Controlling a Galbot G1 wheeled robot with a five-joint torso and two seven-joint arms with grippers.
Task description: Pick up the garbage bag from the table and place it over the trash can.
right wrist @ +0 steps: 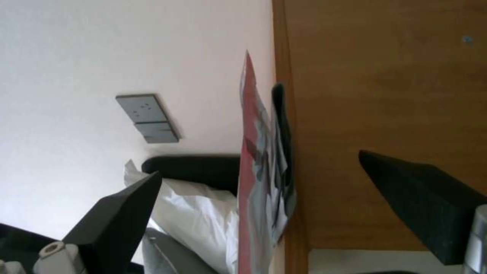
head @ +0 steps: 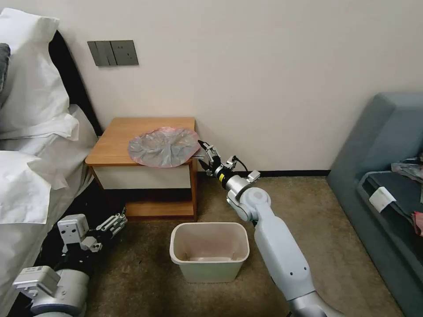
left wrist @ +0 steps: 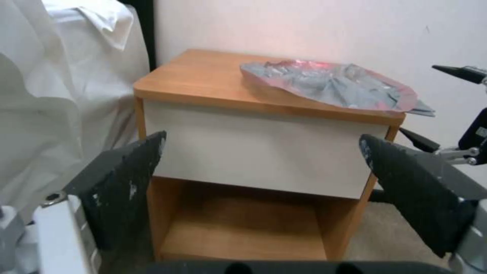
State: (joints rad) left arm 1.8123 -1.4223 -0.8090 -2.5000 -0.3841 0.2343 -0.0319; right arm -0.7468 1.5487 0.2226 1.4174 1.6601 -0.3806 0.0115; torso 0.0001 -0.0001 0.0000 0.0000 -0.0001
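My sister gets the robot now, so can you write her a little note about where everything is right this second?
Right gripper: open, at the table's right edge, fingers either side of the garbage bag's overhanging rim, not closed on it.
Left gripper: open, parked low by the bed.
Garbage bag: lying flat on the table.
Trash can: on the carpet in front of the table, unlined.
Done: the reach. Left: grasp, lift, fit the bag over the can.

Grey wall switch panel point(head: 113, 53) at eleven o'clock; white pillows point(head: 31, 88) at nine; grey sofa point(head: 387, 145) at three; brown carpet point(head: 343, 246) below.
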